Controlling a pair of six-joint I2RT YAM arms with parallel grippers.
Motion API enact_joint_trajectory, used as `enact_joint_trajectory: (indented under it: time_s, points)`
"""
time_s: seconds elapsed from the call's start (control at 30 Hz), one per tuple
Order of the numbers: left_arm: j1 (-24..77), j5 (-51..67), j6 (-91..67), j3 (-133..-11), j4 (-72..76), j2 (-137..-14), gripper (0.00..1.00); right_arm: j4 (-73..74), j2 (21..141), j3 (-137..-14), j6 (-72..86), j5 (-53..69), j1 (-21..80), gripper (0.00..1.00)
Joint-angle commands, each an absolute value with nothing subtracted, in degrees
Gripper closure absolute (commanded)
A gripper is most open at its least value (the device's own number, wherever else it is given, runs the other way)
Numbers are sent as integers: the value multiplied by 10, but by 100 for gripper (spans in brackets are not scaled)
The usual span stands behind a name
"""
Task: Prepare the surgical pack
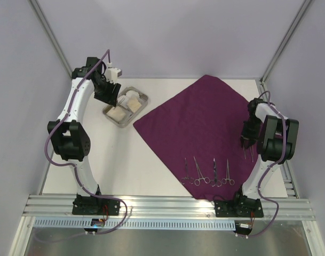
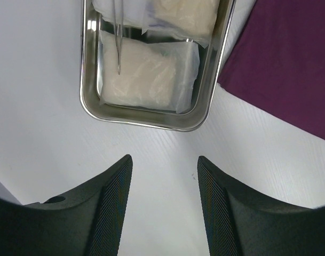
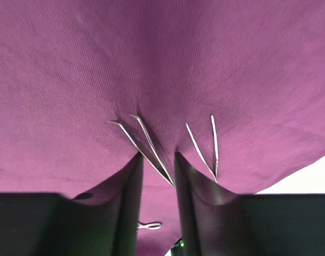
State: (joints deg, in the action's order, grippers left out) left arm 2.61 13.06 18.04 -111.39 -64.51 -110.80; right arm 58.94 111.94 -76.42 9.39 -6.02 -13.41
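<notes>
Four steel clamps [image 1: 207, 173] on ribbed purple cloth [image 1: 199, 114]; left claw [image 2: 163, 160] spread, right claw [image 3: 158, 157] perhaps tight on tweezers [image 3: 146, 141]

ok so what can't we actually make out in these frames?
1. Right wrist view: the right claw covers the near ends of the tweezers with its own fingers, so gripped or not is unclear.
2. Left wrist view: the far end of the steel tray and the thin tool inside it are cut off by the top edge.
3. Top view: the clamps are too small to tell locked or open.
</notes>
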Motion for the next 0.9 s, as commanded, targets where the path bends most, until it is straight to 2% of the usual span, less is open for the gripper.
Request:
enact_joint_trajectory:
  time_s: [0.0, 0.17, 0.23, 0.3, 0.33, 0.47, 0.63, 0.77, 0.87]
  points:
    - [25, 141, 165, -1136, -657, -1102, 39, 560, 1113, -764, 83, -74, -133, 73]
    - [25, 146, 170, -1136, -661, -1100, 39, 548, 1105, -765, 79, -54, -132, 87]
    - [25, 146, 172, -1138, -664, -1099, 39, 546, 1107, -766, 78, -52, -132, 88]
    - [25, 147, 174, -1139, -665, -1099, 39, 546, 1107, -768, 80, -53, -132, 98]
    - [25, 146, 174, -1140, -667, -1097, 39, 547, 1106, -770, 82, -54, -133, 99]
    - [26, 166, 181, -1153, -687, -1096, 41, 562, 1078, -792, 103, -75, -123, 100]
    - [44, 209, 200, -1207, -728, -1101, 45, 563, 1010, -823, 215, -59, -86, 100]
    - [114, 173, 249, -1235, -720, -1094, 44, 497, 941, -816, 358, -19, -34, 100]
    - [182, 148, 290, -1252, -697, -1092, 44, 448, 919, -821, 479, -52, 43, 99]
